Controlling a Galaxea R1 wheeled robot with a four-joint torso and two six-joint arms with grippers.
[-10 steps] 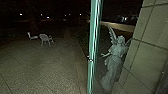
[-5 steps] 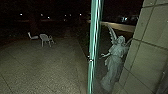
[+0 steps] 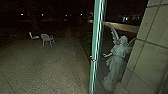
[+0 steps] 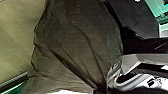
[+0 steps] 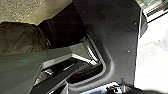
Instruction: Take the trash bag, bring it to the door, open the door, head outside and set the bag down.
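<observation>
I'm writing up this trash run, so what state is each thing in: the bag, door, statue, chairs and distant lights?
Trash bag, bulging, creased, drawn together at its neck
Door, seems open, seen nearly edge-on
Winged statue, upright
Pale chairs, upright, unoccupied
Distant lights, lit

The dark trash bag (image 4: pixel 75 40) bulges beside the robot, neck gathered; the greenish door (image 3: pixel 96 40) stands edge-on.
</observation>
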